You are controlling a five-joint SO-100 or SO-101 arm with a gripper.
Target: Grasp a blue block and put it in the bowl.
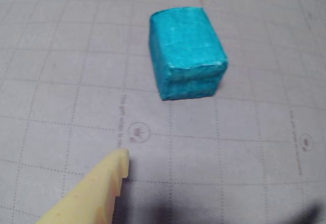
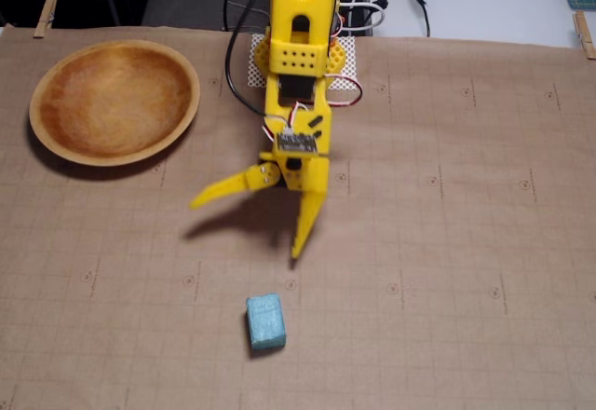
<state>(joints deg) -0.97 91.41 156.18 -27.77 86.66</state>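
1. Teal, rough-faced block, small and boxy, lying flat on the gridded worktop; edges slightly rounded in the wrist view.
2. Well clear of the yellow gripper: jaws spread wide apart, empty, block lying beyond the fingertips, nearer the bottom edge of the fixed view.
3. Far from the wooden bowl at upper left.
4. Only one fingertip visible in the wrist view, cut off at the bottom edge; mat print too small to read.

1. The wrist view is taken close behind the open jaws, looking down past them.
2. The fixed view is taken from high above, facing the arm.
3. The blue block ahead of the jaws is shared.
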